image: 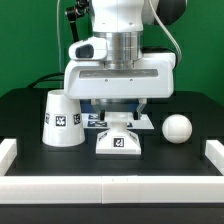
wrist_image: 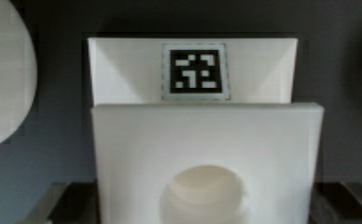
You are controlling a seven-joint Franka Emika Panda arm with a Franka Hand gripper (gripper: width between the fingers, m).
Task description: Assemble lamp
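The base (image: 118,143) was seen between the jaws, but whether it was gripped could not be told.

Base (image: 119,143) sits lower centre of frame on the counter (image: 170,160). Shade (image: 60,120) stands to its left, bulb (image: 177,127) to its right, both apart from it.
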